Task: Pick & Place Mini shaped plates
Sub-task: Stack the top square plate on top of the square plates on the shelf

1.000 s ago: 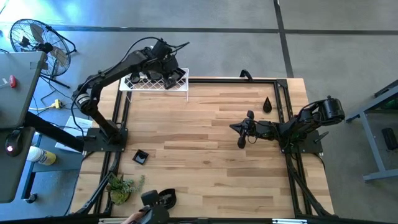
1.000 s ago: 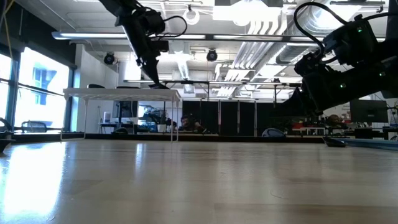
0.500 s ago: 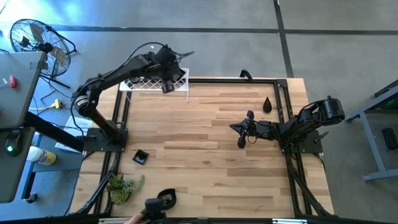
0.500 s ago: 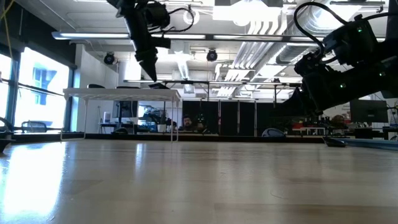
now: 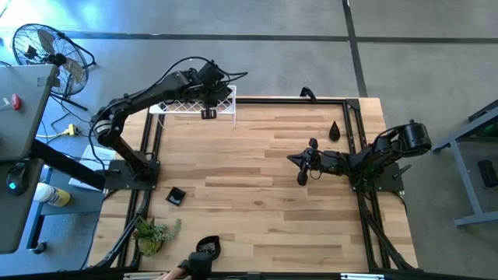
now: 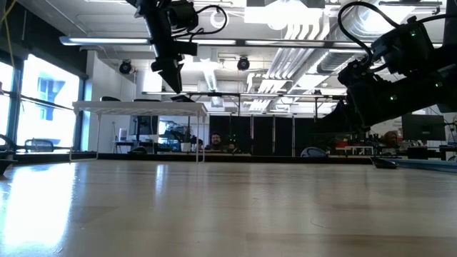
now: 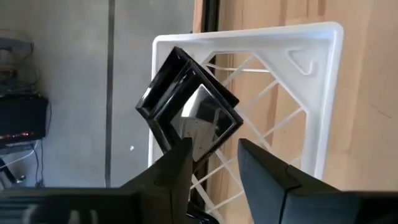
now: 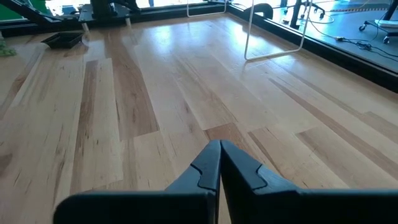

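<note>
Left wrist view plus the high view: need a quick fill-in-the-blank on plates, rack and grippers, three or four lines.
1. The square black plates lie stacked on the white ____ rack.
2. The left gripper hovers over that stack with its fingers ____.
3. The right gripper, low over bare wood, is ____.
4. In the high view, a teardrop-shaped plate sits near the table's ____ edge.

Missing words: lattice; open; shut; right

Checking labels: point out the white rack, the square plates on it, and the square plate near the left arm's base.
white rack (image 7: pixel 323 81), left wrist view, frame edge.
stacked square plates (image 7: pixel 186 102), left wrist view, top plate.
lone square plate (image 5: pixel 176 196), high view, centre.
</note>
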Controlling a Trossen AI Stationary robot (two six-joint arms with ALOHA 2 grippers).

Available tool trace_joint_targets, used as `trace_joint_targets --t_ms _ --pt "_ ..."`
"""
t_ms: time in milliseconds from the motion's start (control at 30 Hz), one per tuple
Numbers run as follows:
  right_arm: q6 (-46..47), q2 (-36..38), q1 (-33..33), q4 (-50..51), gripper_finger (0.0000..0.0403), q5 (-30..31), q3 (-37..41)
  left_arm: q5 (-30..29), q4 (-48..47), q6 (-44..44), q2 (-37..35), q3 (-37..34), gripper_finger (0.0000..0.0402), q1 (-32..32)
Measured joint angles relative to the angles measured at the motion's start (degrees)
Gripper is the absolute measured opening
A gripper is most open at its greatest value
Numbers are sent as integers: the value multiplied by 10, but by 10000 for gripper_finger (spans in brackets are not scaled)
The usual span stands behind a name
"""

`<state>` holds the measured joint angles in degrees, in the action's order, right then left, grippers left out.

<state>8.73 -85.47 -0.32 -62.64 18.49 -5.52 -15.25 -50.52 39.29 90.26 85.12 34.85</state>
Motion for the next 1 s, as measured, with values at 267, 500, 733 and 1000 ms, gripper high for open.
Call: trace_joint_targets --t_ms 267,500,733,1000 --pt "0 0 0 0 2 0 0 8 -6 48 0 -7 76 0" --pt "0 0 0 -2 6 -3 0 -9 -3 55 18 -8 72 0" --pt "0 0 0 -2 2 -3 0 -20 11 72 19 -9 72 0" --pt "0 0 0 -2 5 -2 0 -25 20 70 19 -9 46 0"
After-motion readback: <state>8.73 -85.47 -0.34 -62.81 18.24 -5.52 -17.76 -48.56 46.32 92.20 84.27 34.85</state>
